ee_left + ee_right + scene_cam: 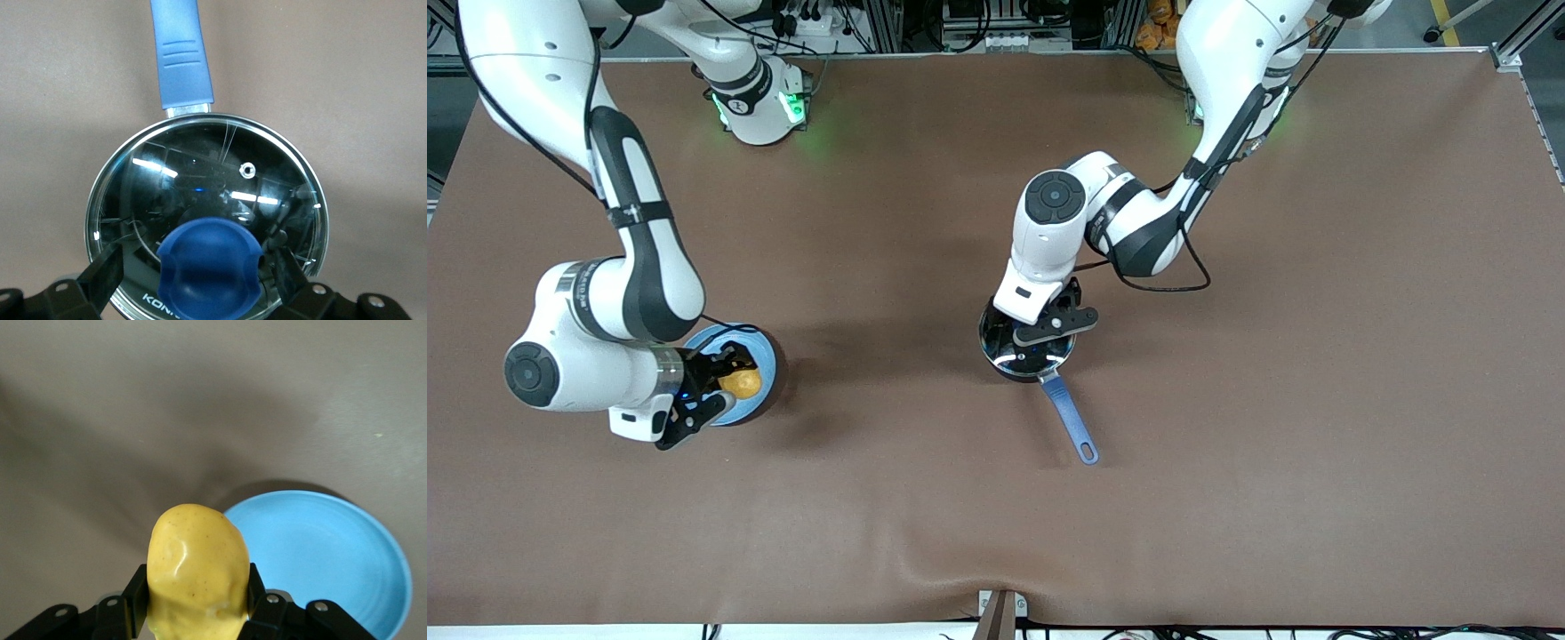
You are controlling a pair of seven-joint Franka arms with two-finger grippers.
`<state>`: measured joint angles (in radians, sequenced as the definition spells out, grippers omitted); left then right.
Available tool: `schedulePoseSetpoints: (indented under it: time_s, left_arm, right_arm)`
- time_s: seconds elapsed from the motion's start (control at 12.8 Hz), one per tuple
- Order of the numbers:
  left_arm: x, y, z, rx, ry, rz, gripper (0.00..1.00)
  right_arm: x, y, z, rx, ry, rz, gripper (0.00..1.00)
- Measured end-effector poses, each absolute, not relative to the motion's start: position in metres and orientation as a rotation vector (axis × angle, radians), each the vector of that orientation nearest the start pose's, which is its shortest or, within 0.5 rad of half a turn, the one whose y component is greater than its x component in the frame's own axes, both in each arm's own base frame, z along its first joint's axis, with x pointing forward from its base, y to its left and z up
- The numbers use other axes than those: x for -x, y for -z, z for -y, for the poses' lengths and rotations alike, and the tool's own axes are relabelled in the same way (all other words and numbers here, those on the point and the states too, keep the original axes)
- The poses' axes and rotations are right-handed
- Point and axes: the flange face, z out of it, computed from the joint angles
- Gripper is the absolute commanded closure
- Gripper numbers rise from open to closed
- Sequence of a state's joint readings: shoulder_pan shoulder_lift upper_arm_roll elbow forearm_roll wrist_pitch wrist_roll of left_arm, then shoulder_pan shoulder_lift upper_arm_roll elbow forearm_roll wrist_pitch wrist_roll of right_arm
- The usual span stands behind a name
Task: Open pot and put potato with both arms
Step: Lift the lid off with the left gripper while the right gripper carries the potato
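Observation:
The black pot (1009, 360) with its long blue handle (1069, 418) sits mid-table, covered by a glass lid (200, 173) with a blue knob (208, 267). My left gripper (1040, 340) is low over the lid and open, with its fingers (103, 277) on either side of the knob and a gap showing on each side. My right gripper (725, 384) is shut on the yellow potato (741, 383), which it holds just above the light-blue plate (763, 354). In the right wrist view the potato (197, 570) is pinched between both fingers.
The plate (327, 553) lies toward the right arm's end of the table and shows nothing on it in the right wrist view. Brown tabletop (871, 267) lies between the plate and the pot. The pot handle points toward the front camera.

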<state>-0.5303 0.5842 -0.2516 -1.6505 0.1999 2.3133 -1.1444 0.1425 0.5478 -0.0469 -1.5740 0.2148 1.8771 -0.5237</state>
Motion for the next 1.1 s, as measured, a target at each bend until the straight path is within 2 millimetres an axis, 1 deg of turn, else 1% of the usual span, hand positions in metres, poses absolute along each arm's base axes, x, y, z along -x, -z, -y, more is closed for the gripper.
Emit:
schedulePoseSetpoints:
  time_s: [0.08,0.31,0.39,0.63,0.71,0.86,0.94,1.02,1.1]
  left_arm:
    - [-0.511,-0.29,0.47,3.18,0.118,0.452,0.34]
    - [-0.512,-0.292,0.47,3.186,0.125,0.454,0.85]
    - [-0.512,-0.293,0.471,3.188,0.128,0.454,0.99]
    - [-0.514,-0.297,0.472,3.193,0.136,0.457,1.0]
    - [-0.517,-0.302,0.473,3.2,0.148,0.461,1.0]
    - [-0.525,-0.32,0.474,3.207,0.172,0.476,1.0]
    - [-0.532,-0.332,0.469,3.196,0.18,0.491,1.0]
    - [-0.544,-0.349,0.455,3.18,0.197,0.502,1.0]
    - [-0.559,-0.366,0.432,3.166,0.208,0.488,1.0]
  right_arm:
    - [-0.657,-0.313,-0.102,2.816,-0.303,0.733,1.0]
    - [-0.643,-0.332,-0.158,2.817,-0.33,0.628,1.0]
    - [-0.639,-0.337,-0.173,2.826,-0.336,0.596,1.0]
    - [-0.626,-0.35,-0.212,2.85,-0.346,0.53,1.0]
    - [-0.622,-0.353,-0.222,2.858,-0.349,0.509,1.0]
    - [-0.614,-0.356,-0.243,2.874,-0.36,0.458,1.0]
    - [-0.609,-0.357,-0.255,2.88,-0.365,0.432,1.0]
    - [-0.603,-0.359,-0.271,2.875,-0.371,0.4,1.0]
    - [-0.597,-0.361,-0.286,2.865,-0.375,0.372,1.0]
